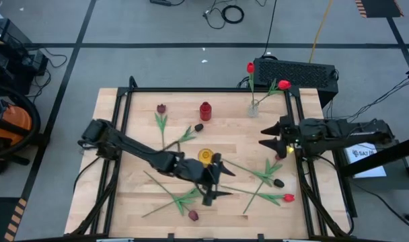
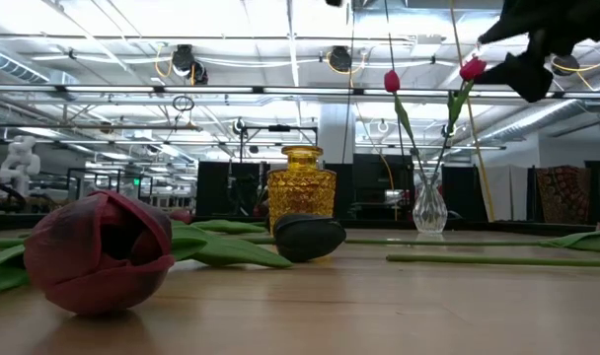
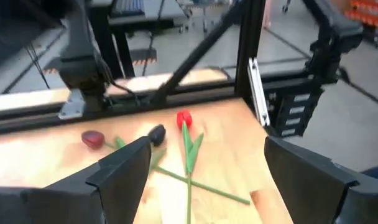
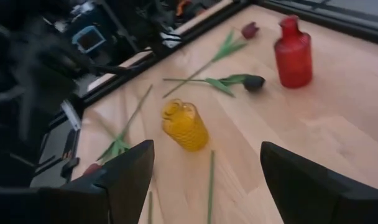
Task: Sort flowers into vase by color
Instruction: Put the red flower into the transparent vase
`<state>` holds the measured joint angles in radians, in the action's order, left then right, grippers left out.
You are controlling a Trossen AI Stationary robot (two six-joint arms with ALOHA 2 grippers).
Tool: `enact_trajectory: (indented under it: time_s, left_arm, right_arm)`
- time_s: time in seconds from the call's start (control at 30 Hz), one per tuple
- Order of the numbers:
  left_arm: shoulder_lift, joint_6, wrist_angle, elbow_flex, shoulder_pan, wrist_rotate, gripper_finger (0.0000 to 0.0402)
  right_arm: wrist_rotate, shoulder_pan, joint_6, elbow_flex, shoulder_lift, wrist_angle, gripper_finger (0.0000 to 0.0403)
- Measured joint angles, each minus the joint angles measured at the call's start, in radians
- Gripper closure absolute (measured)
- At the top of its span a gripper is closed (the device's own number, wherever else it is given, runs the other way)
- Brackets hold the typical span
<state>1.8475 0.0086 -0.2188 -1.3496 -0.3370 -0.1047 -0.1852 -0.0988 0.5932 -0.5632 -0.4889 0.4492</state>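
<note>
behind yellow vase point(image 2: 301, 186), low view alone shows room; both claws open.

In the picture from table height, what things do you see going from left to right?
Dark red tulip head → yellow vase → black tulip head → clear vase holding two red tulips.
</note>
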Motion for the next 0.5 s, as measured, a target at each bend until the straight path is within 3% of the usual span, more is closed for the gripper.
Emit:
enact_trajectory:
  time_s: [0.5]
  left_arm:
    - [0.333,-0.003,0.124,-0.252,0.017,0.099,0.0081]
  right_arm:
    - [0.003,-0.015,-0.037,-0.002,0.049,-0.013,0.0117]
